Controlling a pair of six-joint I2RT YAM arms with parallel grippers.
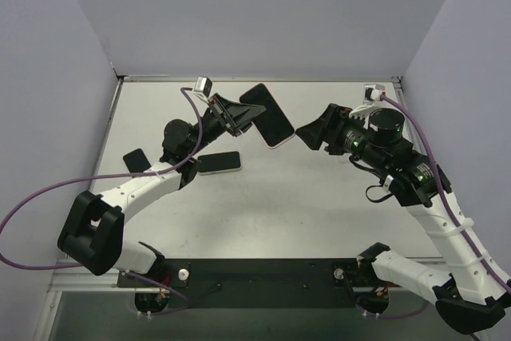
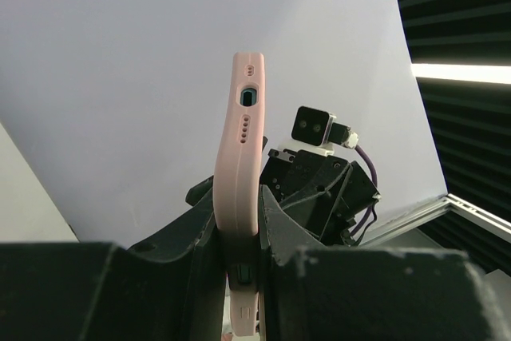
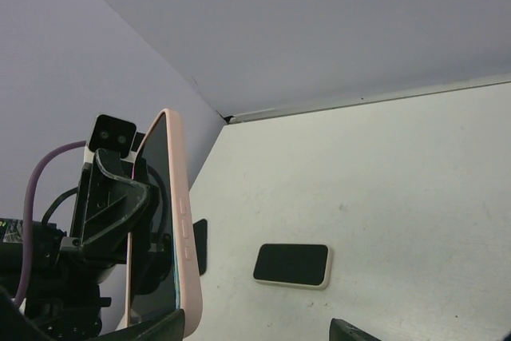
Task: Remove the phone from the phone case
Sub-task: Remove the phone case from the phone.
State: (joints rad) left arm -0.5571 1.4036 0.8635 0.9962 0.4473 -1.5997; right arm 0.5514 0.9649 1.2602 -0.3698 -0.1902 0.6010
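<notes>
The phone in its pink case (image 1: 267, 115) is held up in the air above the back of the table, dark screen facing the top camera. My left gripper (image 1: 233, 117) is shut on it from the left. In the left wrist view the case's pink edge (image 2: 243, 157) stands upright between my fingers (image 2: 283, 229). My right gripper (image 1: 307, 135) is open just right of the phone's lower corner. In the right wrist view the cased phone (image 3: 180, 229) stands at the left, its bottom corner by my left fingertip (image 3: 152, 329).
A second phone in a cream case (image 1: 219, 163) lies flat on the white table (image 1: 319, 213), also in the right wrist view (image 3: 292, 265). A small dark flat object (image 1: 136, 160) lies at the left. Grey walls enclose the table.
</notes>
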